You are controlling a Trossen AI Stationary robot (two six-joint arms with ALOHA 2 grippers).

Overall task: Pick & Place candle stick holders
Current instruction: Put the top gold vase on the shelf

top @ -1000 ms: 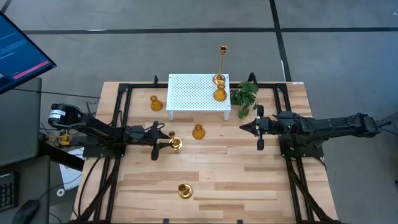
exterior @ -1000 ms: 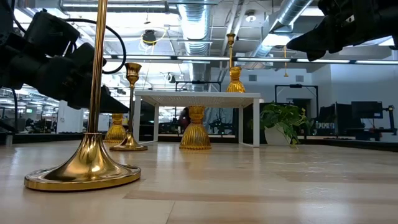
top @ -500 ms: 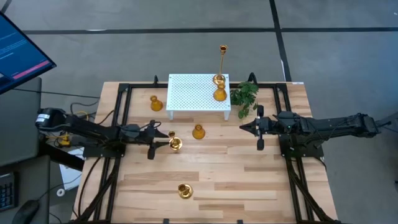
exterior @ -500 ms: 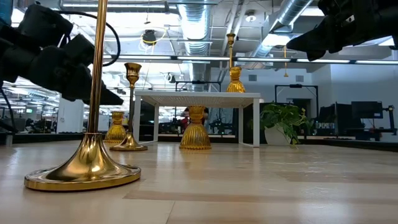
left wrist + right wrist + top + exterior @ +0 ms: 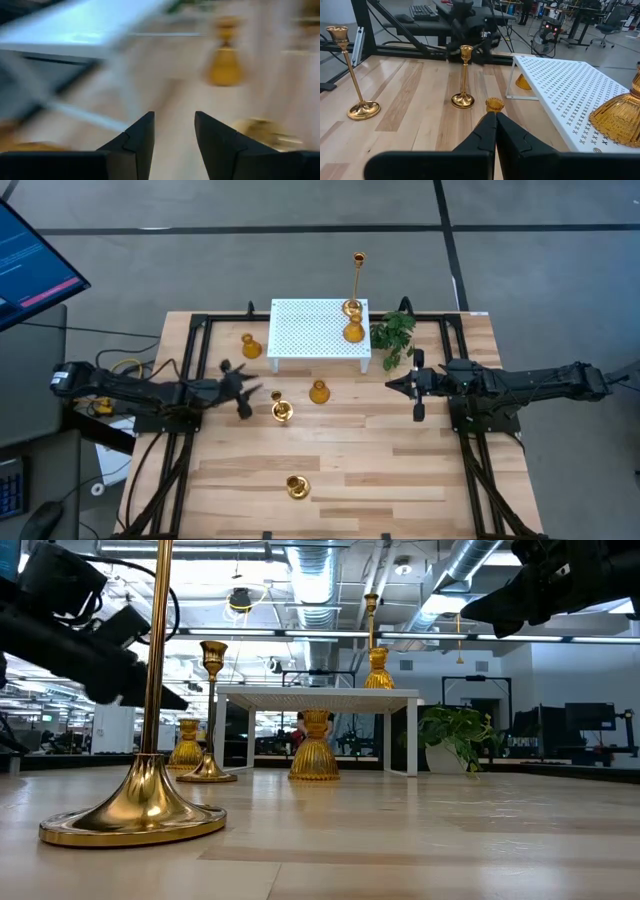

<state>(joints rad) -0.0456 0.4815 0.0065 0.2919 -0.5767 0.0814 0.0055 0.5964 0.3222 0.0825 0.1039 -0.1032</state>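
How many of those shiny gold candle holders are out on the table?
6: two on the white stand, one tall and one squat; one left of it; one in front; one mid-table; one at the near edge.

- Six gold candle stick holders, all upright, three shiny brass, three amber glass.
- Tall thin-stemmed holder [image 5: 357, 283] on the white perforated stand [image 5: 310, 330], far corner; squat bulbous holder [image 5: 353, 332] just beside it.
- Squat holder [image 5: 250, 345] on the tabletop [image 5: 400, 470], off the stand's left end.
- Squat ribbed holder [image 5: 319, 392] on the tabletop, in front of the stand.
- Thin-stemmed holder [image 5: 281, 411], round flared base, near it to the left.
- Thin-stemmed holder [image 5: 296, 486] alone near the front edge.
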